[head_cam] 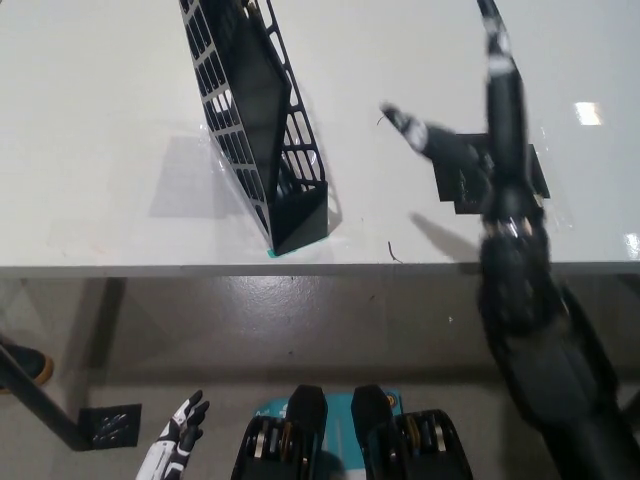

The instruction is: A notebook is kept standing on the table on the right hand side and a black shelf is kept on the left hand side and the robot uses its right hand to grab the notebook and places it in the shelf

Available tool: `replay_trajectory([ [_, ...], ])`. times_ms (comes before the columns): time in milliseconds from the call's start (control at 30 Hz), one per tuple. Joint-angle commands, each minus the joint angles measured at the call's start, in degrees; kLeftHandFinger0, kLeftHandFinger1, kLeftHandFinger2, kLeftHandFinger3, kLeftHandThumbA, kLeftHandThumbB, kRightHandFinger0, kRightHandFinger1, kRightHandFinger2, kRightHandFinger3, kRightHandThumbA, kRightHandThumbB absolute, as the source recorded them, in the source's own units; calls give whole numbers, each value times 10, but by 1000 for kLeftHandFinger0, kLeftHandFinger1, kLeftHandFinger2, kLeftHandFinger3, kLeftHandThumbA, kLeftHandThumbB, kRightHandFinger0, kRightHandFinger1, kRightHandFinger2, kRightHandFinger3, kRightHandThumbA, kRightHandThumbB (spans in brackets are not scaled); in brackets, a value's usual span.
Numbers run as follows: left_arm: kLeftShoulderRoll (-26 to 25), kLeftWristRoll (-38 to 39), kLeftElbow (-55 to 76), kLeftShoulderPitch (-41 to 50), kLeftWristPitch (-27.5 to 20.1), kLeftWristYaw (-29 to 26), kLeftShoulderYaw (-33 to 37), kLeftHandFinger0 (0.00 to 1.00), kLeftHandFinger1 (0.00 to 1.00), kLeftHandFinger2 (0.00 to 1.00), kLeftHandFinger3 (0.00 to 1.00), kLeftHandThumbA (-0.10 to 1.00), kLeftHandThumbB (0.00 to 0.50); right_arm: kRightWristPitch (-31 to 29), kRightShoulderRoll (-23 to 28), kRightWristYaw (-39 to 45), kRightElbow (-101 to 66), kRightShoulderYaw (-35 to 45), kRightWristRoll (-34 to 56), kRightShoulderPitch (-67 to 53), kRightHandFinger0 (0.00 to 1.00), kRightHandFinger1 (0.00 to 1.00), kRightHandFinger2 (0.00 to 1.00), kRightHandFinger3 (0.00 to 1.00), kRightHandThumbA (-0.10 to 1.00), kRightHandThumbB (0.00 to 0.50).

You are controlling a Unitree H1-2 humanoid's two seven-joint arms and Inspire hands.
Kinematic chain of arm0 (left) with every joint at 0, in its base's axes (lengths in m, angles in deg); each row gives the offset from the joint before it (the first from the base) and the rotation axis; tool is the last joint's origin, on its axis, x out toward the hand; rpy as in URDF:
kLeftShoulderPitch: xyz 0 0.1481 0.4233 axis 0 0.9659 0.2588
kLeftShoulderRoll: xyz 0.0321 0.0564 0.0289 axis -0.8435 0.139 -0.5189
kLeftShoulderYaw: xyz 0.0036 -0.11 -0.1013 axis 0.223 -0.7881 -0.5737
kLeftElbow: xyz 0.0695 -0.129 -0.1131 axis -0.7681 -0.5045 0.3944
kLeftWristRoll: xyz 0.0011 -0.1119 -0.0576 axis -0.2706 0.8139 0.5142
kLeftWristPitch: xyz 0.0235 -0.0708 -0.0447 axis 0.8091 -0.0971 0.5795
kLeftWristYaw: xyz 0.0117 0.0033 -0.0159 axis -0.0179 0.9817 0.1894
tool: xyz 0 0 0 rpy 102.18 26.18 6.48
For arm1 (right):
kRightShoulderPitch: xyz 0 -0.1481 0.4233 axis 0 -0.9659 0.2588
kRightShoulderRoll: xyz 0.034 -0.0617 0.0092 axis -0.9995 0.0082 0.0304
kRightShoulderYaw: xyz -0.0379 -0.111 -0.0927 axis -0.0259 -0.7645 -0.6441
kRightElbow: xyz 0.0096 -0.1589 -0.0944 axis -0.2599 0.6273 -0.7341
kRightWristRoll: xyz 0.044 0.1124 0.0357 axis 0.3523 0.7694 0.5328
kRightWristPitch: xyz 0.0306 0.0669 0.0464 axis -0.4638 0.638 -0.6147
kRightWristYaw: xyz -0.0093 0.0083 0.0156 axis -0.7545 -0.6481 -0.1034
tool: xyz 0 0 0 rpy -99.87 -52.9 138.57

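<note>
The black lattice shelf (262,140) stands tilted on the white table (100,120), its near corner close to the front edge. A flat dark slab, apparently the notebook (250,85), sits inside it between the lattice walls. My black right hand (470,150) is blurred with motion, well to the right of the shelf above the table, open and holding nothing; its arm rises from the bottom right. My white left hand (178,435) rests below table level at the lower left, fingers apart.
A black tape patch (530,170) lies on the table partly behind my right hand. The table's front edge (150,268) runs across the middle. Below it are the floor, a table leg's black foot plate (108,425) and a shoe (25,362).
</note>
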Motion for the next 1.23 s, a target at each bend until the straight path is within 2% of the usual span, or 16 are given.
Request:
replay_trajectory([
  [0,-27,40,17,-28,-29,28,-8,1000,1000,1000,1000,1000,220,-74,80,85,-486,-5,-7,-222,1000,1000,1000,1000,1000,356],
  [100,-23,37,13,-36,-37,22,-8,1000,1000,1000,1000,1000,232,-87,85,80,-450,-15,25,-278,1000,1000,1000,1000,1000,404],
  [133,-23,39,15,-36,-36,23,-9,1000,1000,1000,1000,1000,236,-97,87,79,-436,-19,34,-291,1000,1000,1000,1000,1000,403],
  [167,-22,41,15,-39,-33,23,-10,1000,1000,1000,1000,1000,265,-109,79,68,-405,-18,22,-311,1000,1000,1000,1000,1000,379],
  [233,-20,41,17,-40,-31,19,-13,1000,1000,1000,1000,1000,286,-138,72,55,-340,-25,34,-330,1000,1000,1000,1000,1000,344],
  [267,-22,42,21,-38,-26,20,-14,1000,1000,1000,1000,1000,271,-141,65,41,-295,-26,32,-343,1000,1000,1000,1000,1000,372],
  [333,-22,43,23,-39,-25,21,-15,1000,1000,1000,1000,1000,242,-141,61,42,-260,-29,58,-350,1000,1000,1000,1000,1000,391],
  [367,-24,46,25,-39,-23,22,-16,1000,1000,1000,1000,1000,225,-141,58,45,-245,-28,69,-354,1000,1000,1000,1000,1000,312],
  [400,-24,49,22,-43,-23,21,-17,1000,1000,1000,1000,1000,227,-141,54,48,-198,-29,91,-359,1000,1000,1000,1000,1000,387],
  [500,-26,52,21,-46,-13,24,-19,1000,1000,1000,1000,1000,250,-141,38,63,-124,-23,132,-367,1000,1000,1000,1000,1000,426],
  [567,-24,51,20,-46,-15,23,-20,1000,1000,1000,1000,1000,248,-141,33,68,-96,-20,131,-368,1000,1000,1000,1000,1000,422],
  [633,-23,52,23,-45,-15,25,-20,1000,1000,1000,1000,1000,239,-141,34,82,-63,-23,146,-363,1000,1000,1000,1000,1000,389],
  [767,-22,53,24,-46,-8,26,-22,1000,1000,1000,1000,1000,252,-141,26,117,-18,-13,179,-348,1000,1000,1000,1000,1000,395],
  [867,-20,60,19,-49,-6,27,-25,1000,1000,1000,1000,1000,253,-141,26,140,-3,-4,194,-341,1000,1000,1000,1000,1000,432],
  [933,-19,61,16,-50,-10,27,-26,1000,1000,1000,1000,1000,257,-141,25,149,1,0,195,-340,1000,1000,1000,1000,1000,390],
  [1200,-19,60,9,-49,-14,28,-28,1000,1000,1000,1000,1000,235,-141,18,169,19,13,198,-334,1000,1000,1000,1000,1000,398],
])
